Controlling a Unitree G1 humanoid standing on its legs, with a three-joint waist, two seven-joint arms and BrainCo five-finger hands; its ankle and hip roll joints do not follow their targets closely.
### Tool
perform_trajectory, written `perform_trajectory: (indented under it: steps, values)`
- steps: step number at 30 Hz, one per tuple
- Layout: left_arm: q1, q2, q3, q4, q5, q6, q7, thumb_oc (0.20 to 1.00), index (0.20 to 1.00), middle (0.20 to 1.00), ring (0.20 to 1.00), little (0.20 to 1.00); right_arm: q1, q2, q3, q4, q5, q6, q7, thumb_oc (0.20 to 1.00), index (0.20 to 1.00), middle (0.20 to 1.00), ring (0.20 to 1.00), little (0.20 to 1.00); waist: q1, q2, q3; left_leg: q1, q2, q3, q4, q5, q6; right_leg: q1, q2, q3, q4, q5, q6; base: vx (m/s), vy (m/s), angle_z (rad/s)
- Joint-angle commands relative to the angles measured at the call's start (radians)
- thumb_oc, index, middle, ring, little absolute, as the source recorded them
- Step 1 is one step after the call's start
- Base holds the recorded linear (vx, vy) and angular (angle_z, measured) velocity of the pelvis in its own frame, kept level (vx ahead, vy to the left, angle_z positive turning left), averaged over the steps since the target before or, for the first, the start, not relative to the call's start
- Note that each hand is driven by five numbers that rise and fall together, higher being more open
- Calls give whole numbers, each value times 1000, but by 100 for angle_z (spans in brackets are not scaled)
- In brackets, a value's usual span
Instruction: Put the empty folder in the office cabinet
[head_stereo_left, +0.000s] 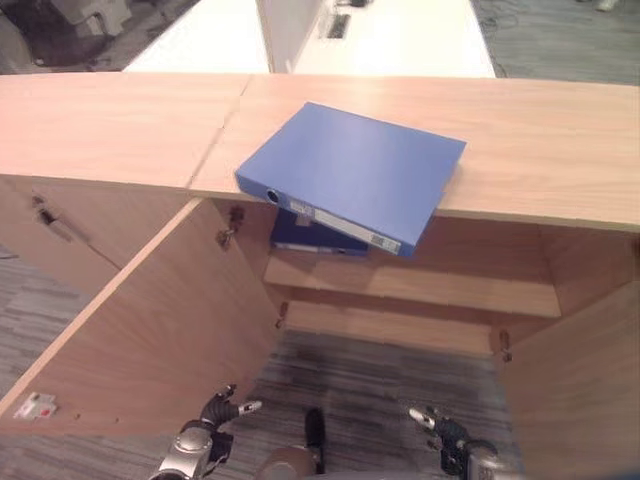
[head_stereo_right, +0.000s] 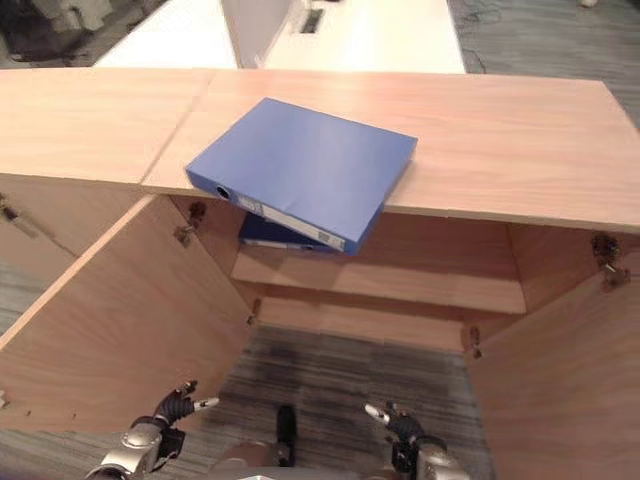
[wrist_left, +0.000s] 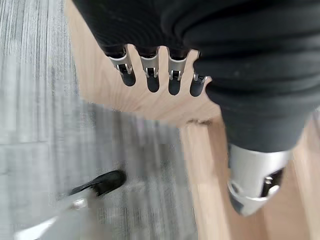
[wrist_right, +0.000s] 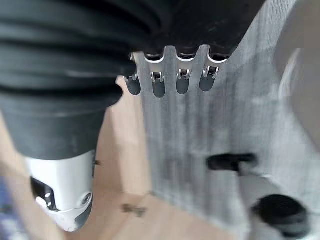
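A blue folder (head_stereo_left: 350, 170) lies flat on the wooden cabinet top (head_stereo_left: 540, 140), its spine corner overhanging the front edge above the open compartment. A second, darker blue folder (head_stereo_left: 315, 240) lies inside on the upper shelf (head_stereo_left: 420, 285), just beneath it. My left hand (head_stereo_left: 215, 415) hangs low in front of the cabinet, near the open left door, and my right hand (head_stereo_left: 445, 430) hangs low to the right. Both are far below the folder. In the wrist views the left hand's fingers (wrist_left: 150, 75) and the right hand's fingers (wrist_right: 170, 75) are straight and hold nothing.
The cabinet's left door (head_stereo_left: 150, 320) swings out wide towards me and the right door (head_stereo_left: 580, 380) stands open too. Grey carpet (head_stereo_left: 380, 370) lies between them. A white desk (head_stereo_left: 400, 40) stands behind the cabinet.
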Motion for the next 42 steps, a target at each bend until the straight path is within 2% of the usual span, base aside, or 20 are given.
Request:
perform_trajectory:
  steps: [1,3,6,7,15,23,28,33,35,38,42]
  values:
    - [-32,36,54,-14,1,-20,4,1000,1000,1000,1000,1000,-11,-41,-3,-33,2,-24,-23,1000,1000,1000,1000,1000,4,-19,31,40,25,17,19,-68,-118,-14,65,-48,-199,40,-52,59,20,-38]
    - [-35,30,49,-2,16,-24,4,1000,1000,1000,1000,1000,-4,-39,-9,-29,20,-25,-22,1000,1000,1000,1000,1000,-9,-22,36,60,19,22,17,-78,-120,0,56,-75,-267,44,-49,77,19,-28]
    - [-25,9,46,8,20,-32,3,1000,1000,1000,1000,1000,13,-38,-15,-26,37,-30,-24,1000,1000,1000,1000,1000,-21,-29,32,93,3,18,13,-93,-113,30,71,7,-310,52,-46,88,-1,3]
    - [-21,5,47,9,18,-33,4,1000,1000,1000,1000,1000,14,-39,-15,-24,38,-32,-27,1000,1000,1000,1000,1000,-20,-28,26,94,4,21,13,-92,-113,36,71,12,-323,62,-45,87,-29,-13]
    - [13,-6,43,5,39,-31,3,1000,1000,1000,1000,1000,27,-43,9,-53,21,-22,-14,1000,1000,1000,1000,1000,-12,-35,1,139,14,6,13,-111,-126,126,72,8,-416,78,-39,71,-60,-3]
    - [17,-7,34,-38,57,-34,8,1000,1000,1000,1000,1000,58,-49,9,-63,17,-17,-4,1000,1000,1000,1000,1000,-12,-46,-6,146,38,-5,13,-100,-154,194,93,-21,-492,78,-40,27,-95,5]
    - [24,16,28,-126,93,-39,32,1000,1000,1000,1000,1000,65,-56,17,-66,5,-17,2,1000,1000,1000,1000,1000,-6,-48,-5,150,55,-12,13,-91,-168,209,105,-28,-509,75,-42,12,-78,6]
    - [75,91,102,-414,213,-58,147,1000,1000,1000,1000,1000,78,-58,10,-89,-21,-35,-14,1000,1000,1000,1000,1000,24,-60,-1,141,69,-38,13,-82,-178,213,118,-33,-514,68,-44,2,-79,3]
    - [114,123,149,-528,344,-70,254,1000,1000,1000,1000,1000,96,-49,7,-111,-37,-53,-33,1000,1000,1000,1000,1000,38,-70,-1,138,74,-50,13,-79,-184,219,125,-39,-515,61,-45,21,-91,7]
    - [157,138,186,-626,502,-82,364,1000,1000,1000,1000,1000,109,-49,8,-97,-55,-81,-54,1000,1000,1000,1000,1000,50,-81,-4,144,77,-58,13,-81,-188,234,131,-48,-517,49,-46,42,-63,11]
    - [168,188,198,-736,656,-77,440,1000,1000,1000,1000,1000,110,-50,23,-76,-51,-91,-53,1000,1000,1000,1000,1000,63,-81,-5,150,82,-65,13,-81,-191,248,140,-61,-517,37,-49,24,-47,7]
